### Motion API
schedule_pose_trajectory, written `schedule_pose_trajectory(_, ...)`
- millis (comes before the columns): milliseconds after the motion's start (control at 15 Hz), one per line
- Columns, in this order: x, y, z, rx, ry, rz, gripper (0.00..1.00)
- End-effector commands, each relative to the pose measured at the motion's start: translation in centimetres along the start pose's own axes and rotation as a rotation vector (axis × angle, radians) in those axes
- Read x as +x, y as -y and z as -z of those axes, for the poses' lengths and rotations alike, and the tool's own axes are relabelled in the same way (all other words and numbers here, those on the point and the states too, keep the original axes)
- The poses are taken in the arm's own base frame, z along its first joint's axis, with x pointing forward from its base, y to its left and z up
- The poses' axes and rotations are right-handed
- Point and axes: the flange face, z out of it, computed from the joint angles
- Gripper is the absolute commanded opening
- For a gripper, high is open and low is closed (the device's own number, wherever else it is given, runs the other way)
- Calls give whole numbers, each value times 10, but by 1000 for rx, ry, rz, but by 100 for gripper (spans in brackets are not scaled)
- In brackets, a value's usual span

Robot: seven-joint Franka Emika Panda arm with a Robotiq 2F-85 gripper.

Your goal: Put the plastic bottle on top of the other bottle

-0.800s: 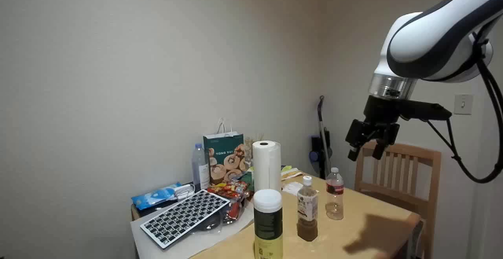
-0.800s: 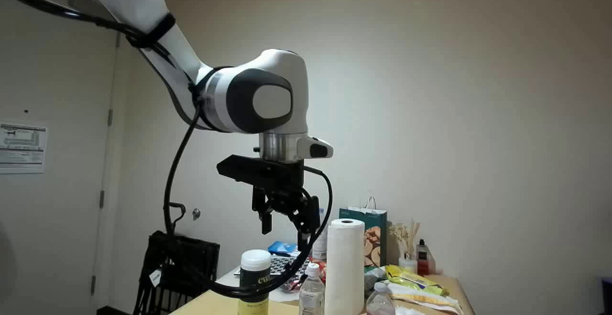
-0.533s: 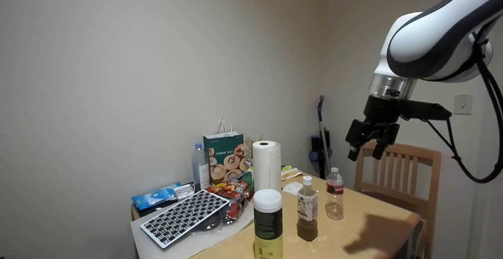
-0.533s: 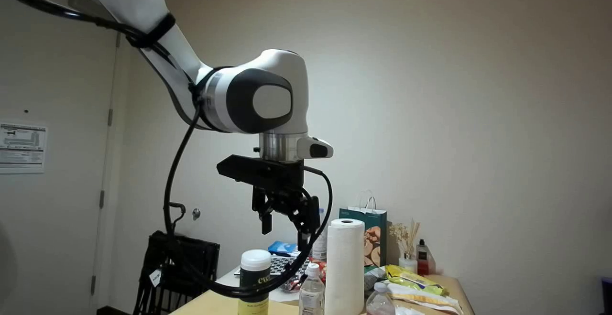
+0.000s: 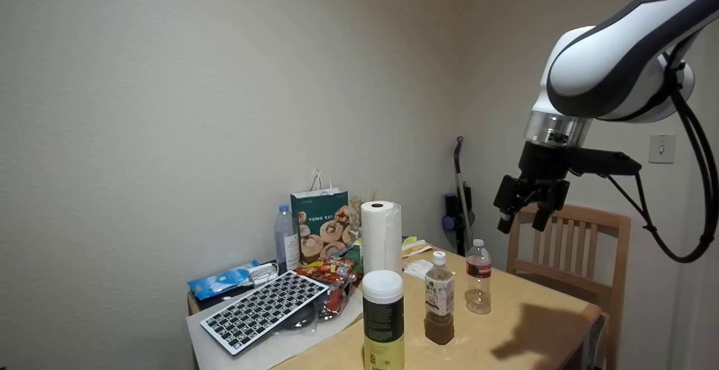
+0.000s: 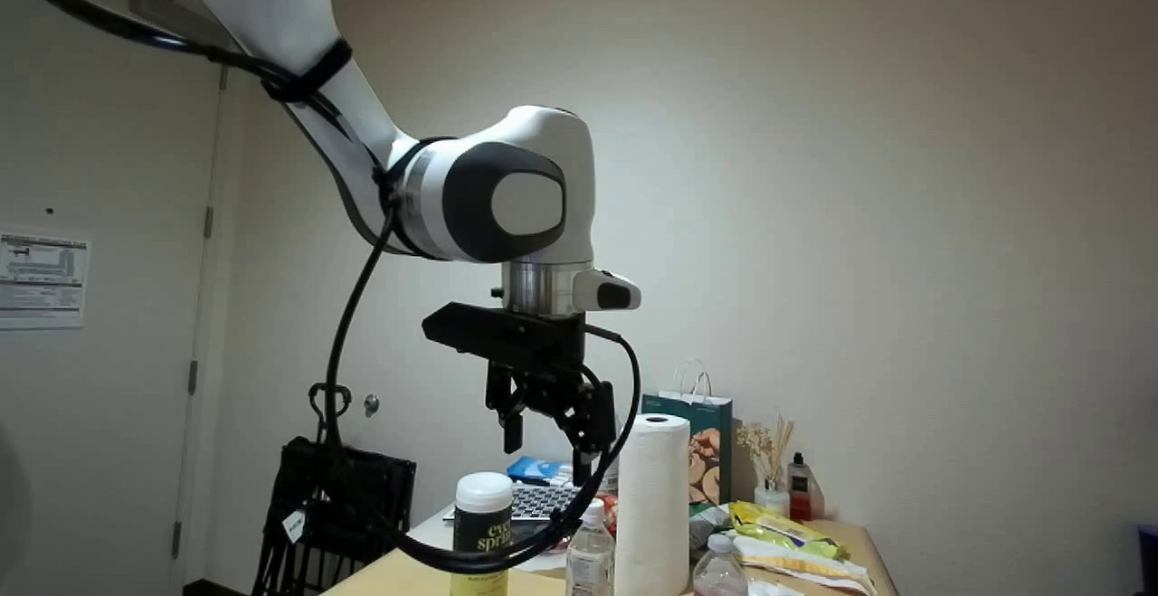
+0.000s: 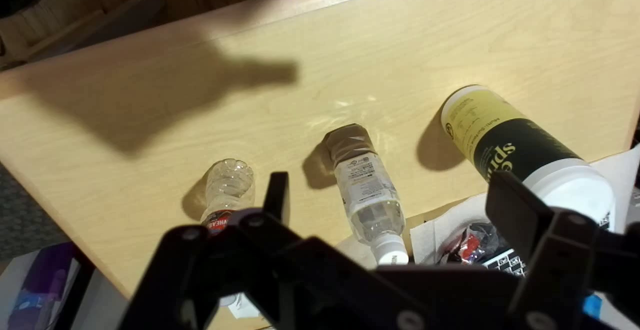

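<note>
spread jaws sank slightly, well apart from the plastic bottle [image 5: 478,276].

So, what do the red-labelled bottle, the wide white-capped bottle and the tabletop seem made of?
Red-labelled bottle: likely thin, glossy plastic; clear, with a lobed moulded base.
Wide white-capped bottle: probably smooth, opaque plastic, but print covers the body, leaving it open.
Tabletop: wood or laminate, seemingly satin; pale grain shows.

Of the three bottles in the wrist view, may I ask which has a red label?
The clear bottle, leftmost there; the middle bottle is labelled in white, the wide bottle in dark and yellow tones.
</note>
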Motion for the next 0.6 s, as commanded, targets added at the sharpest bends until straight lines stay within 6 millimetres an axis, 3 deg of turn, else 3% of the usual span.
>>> schedule_pose_trajectory(0, 22, -20, -20, -29, 18, 35, 100)
schedule_pose_trajectory(267, 49, -46, -33, -63, 37, 34, 100)
schedule_pose_trajectory(333, 33, -33, -24, -40, 43, 11, 100)
schedule_pose_trajectory(533, 38, -35, -28, -47, 51, 9, 100)
